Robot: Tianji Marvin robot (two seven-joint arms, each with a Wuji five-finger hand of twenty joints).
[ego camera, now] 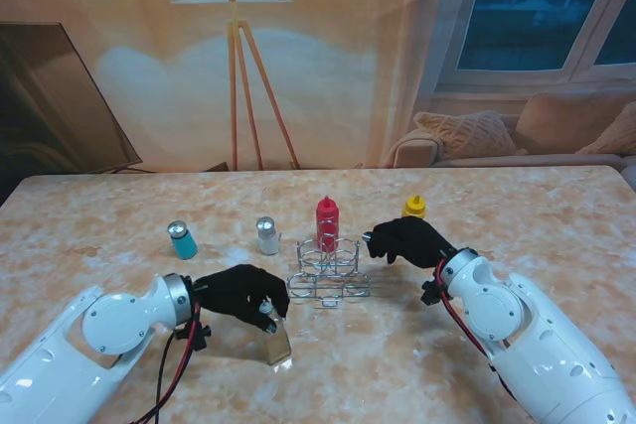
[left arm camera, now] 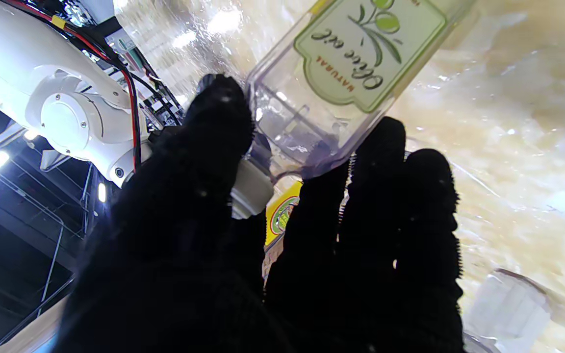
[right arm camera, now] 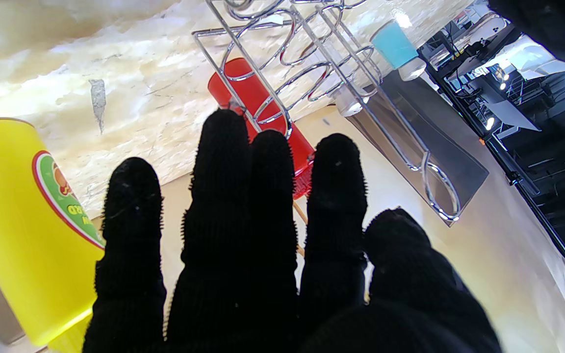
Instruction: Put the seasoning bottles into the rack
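We work on a marble table (ego camera: pixel 556 206); a lamp (ego camera: pixel 231 7), sofa (ego camera: pixel 517 136) and window (ego camera: pixel 542 7) lie beyond. Our left hand (ego camera: pixel 241 292) grips the clear oil bottle (ego camera: pixel 275 340) near the rack (ego camera: pixel 328 270), which holds the red bottle (ego camera: pixel 327 221). Our right hand (ego camera: pixel 407 240) hovers empty, fingers straight, just right of the rack, the yellow bottle (ego camera: pixel 414 208) behind it.

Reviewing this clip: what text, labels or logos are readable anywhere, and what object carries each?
"NATURAL" and "Olive oil": green label with an olive sprig on the clear plastic bottle gripped by the left hand.
Round red-and-green logo on the yellow squeeze bottle: its letters are partly hidden behind a finger, unreadable.
Red squeeze bottle, teal shaker, white shaker: no readable text.
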